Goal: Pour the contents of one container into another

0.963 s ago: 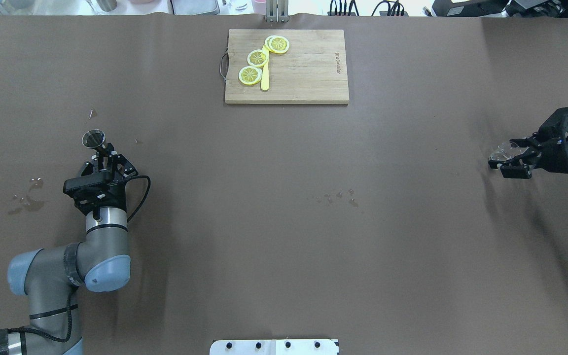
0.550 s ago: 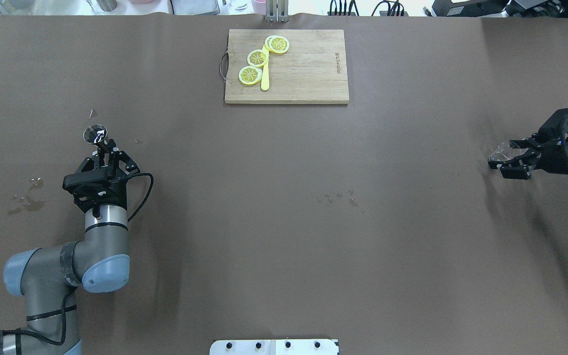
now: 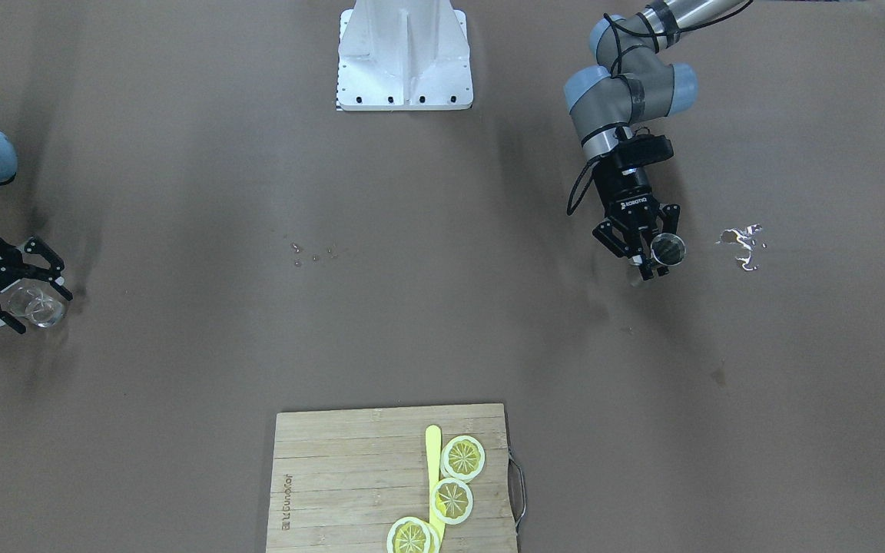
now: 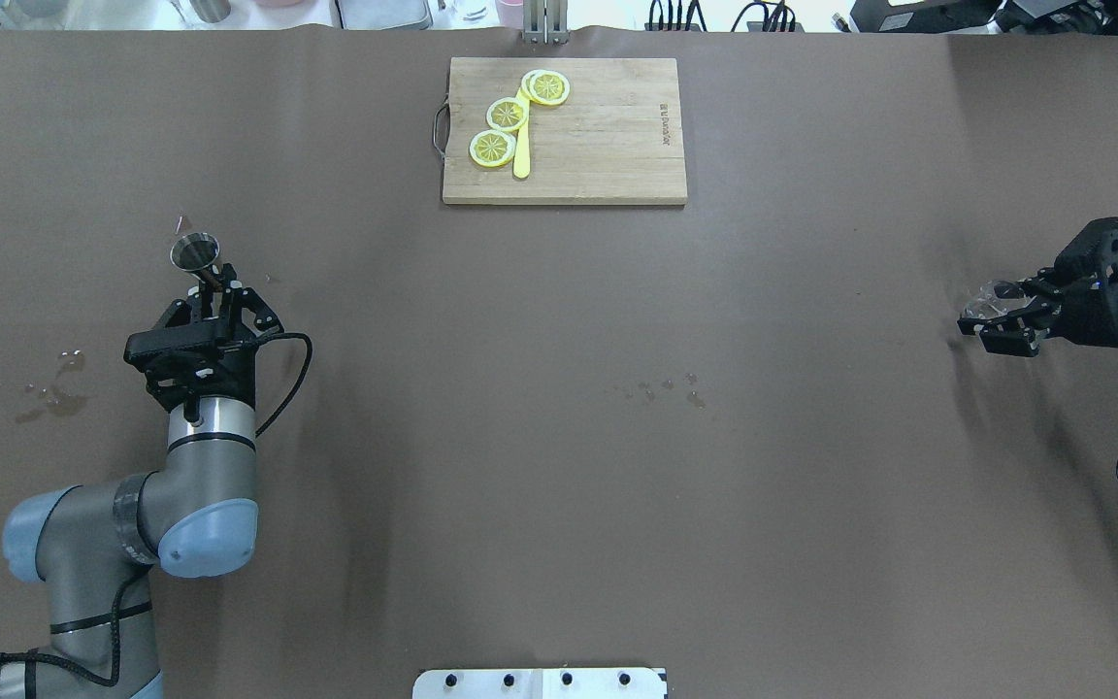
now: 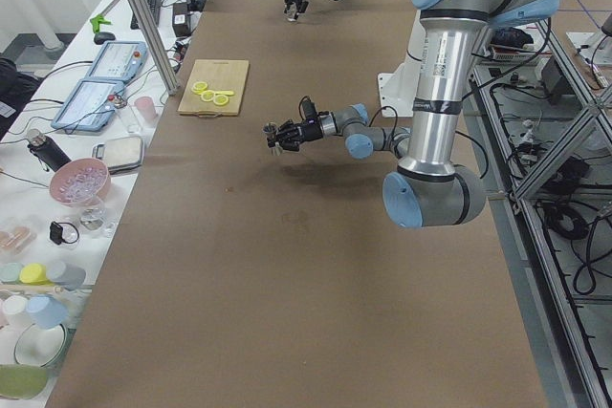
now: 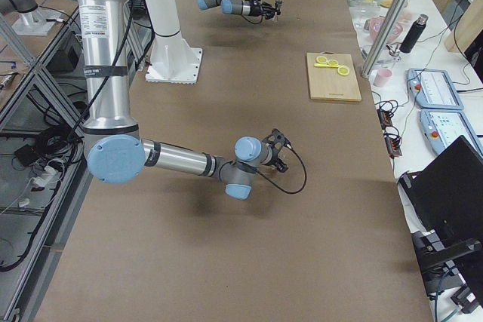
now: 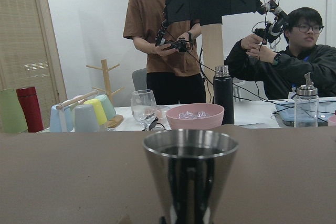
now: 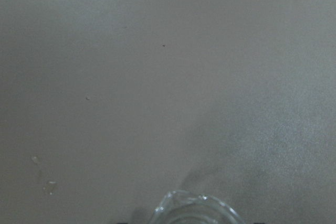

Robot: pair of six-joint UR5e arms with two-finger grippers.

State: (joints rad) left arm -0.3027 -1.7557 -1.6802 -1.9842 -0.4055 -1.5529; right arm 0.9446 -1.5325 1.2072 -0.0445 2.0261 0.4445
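Left claw [image 4: 213,291] has edged forward — steel jigger [image 4: 195,251] gripped upright, wrist level.

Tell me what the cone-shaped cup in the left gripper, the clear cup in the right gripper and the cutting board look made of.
Cone-shaped cup: polished metal, probably steel; mirror-like reflections.
Clear cup: glass or clear plastic, I can't tell which; see-through with bright glints.
Cutting board: wood, perhaps bamboo; pale joined strips, matte.
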